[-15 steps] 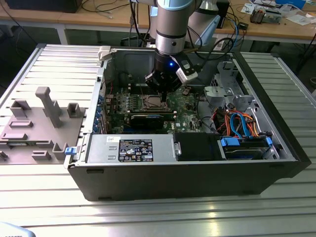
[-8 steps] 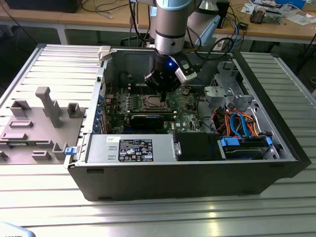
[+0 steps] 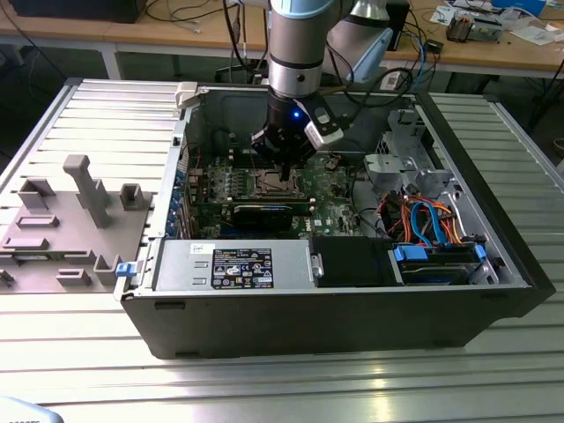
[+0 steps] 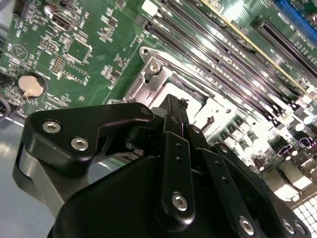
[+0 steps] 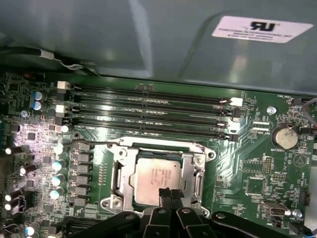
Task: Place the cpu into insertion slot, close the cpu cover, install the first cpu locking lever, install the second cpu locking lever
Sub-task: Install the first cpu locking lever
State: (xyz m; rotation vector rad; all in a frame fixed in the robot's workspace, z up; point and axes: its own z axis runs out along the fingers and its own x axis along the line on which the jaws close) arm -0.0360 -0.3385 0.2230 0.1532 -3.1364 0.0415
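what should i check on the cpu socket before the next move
1. cpu lying flat in the insertion slot: ok, silvery top sits level inside the frame.
2. cpu cover closed over the chip: cannot tell.
3. Locking levers latched: cannot tell.
4. gripper over the socket: ok, tips at the chip's edge.
5. gripper inside the open computer case, above the motherboard: ok.

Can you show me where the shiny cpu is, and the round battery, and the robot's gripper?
cpu (image 5: 157,174), first wrist view, middle of its silvery top.
round battery (image 5: 284,136), first wrist view, its flat face.
gripper (image 5: 170,194), first wrist view, between the fingertips.
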